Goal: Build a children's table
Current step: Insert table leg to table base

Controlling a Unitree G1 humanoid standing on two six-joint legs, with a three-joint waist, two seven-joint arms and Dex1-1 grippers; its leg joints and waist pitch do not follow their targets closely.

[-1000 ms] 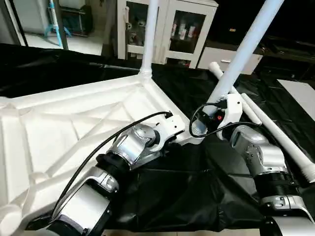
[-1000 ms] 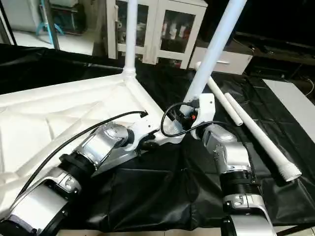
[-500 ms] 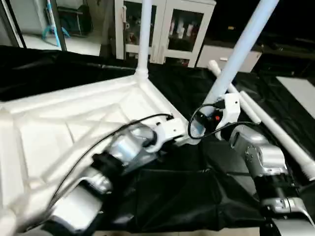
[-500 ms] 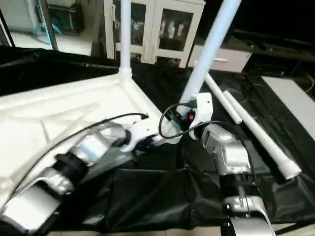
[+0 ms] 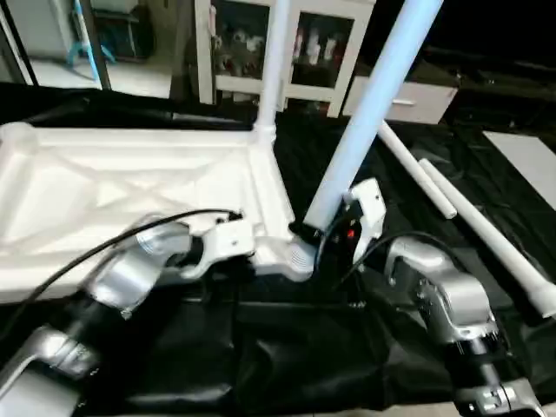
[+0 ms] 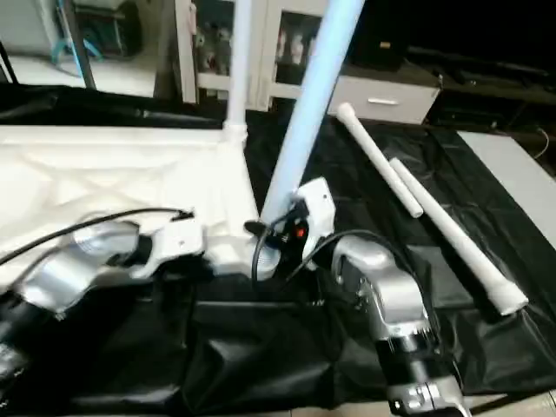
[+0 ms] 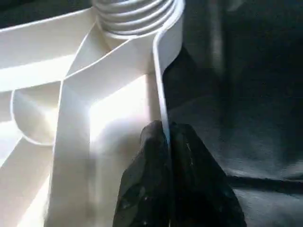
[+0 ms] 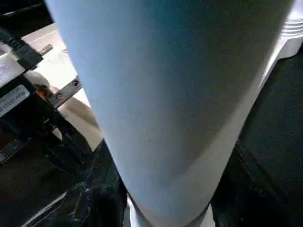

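We are working over a bench draped in a black sheet [image 5: 295, 365]. The white table top [image 5: 113, 191] lies upside down on it, ribbed underside facing up, stretching from the left side of the scene to the middle. One leg [image 5: 276, 52] stands upright in the far corner socket. A second leg [image 5: 373, 95] rises at a tilt from the near corner socket [image 5: 300, 256], leaning away to the right. Two loose legs [image 6: 434, 217] lie on the sheet off to the right, side by side and angled away from us.

Our left end effector [image 7: 166, 142] sits at the table top's near edge, close to that near corner. In the left wrist view its two black fingers [image 7: 189, 161] are pressed together on the thin white rim wall, one on each side of it, with the threaded socket just beyond.

Our right end effector [image 5: 306, 233] is at the base of the tilted leg, right above the socket. In the right wrist view the leg passes between its fingers, which are partly spread around the tube, so we read it as gripping the leg.
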